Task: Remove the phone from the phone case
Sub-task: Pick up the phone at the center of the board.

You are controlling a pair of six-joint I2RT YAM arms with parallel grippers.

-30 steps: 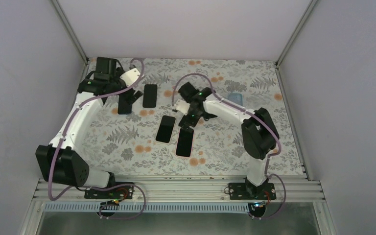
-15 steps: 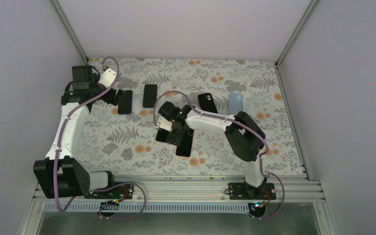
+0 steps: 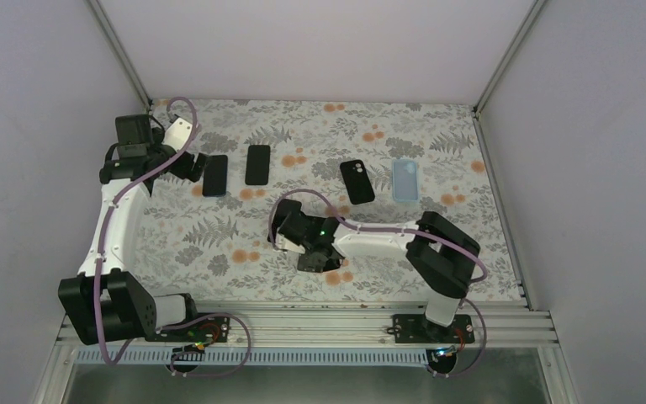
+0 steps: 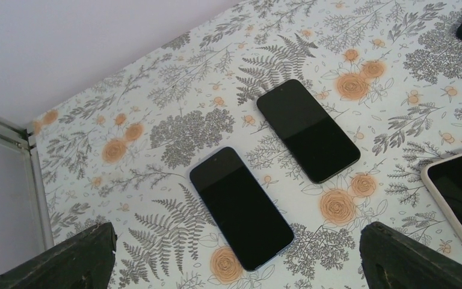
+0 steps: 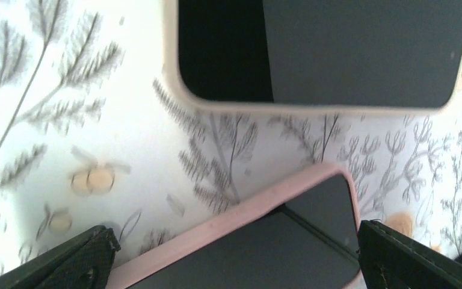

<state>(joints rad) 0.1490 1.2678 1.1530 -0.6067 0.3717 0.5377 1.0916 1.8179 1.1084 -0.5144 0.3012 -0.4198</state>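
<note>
In the right wrist view a phone in a pink case (image 5: 258, 241) lies flat between my open right fingers (image 5: 54, 265), low over the table. A second phone in a cream case (image 5: 319, 54) lies just beyond it. In the top view my right gripper (image 3: 303, 242) covers both phones at the table's middle front. My left gripper (image 3: 195, 166) is open and empty at the back left, just left of a bare dark phone (image 3: 214, 175). That phone also shows in the left wrist view (image 4: 240, 208), between the left fingers (image 4: 54, 262).
Another bare phone (image 3: 257, 164) lies beside the first and shows in the left wrist view (image 4: 307, 129). A black case or phone (image 3: 357, 181) and a light blue case (image 3: 405, 179) lie at the back right. The left wall rail (image 4: 36, 180) is close to my left gripper.
My right gripper has swung from the back middle toward the front and come down over the two cased phones. My left gripper has drawn back left, off the dark phone.
</note>
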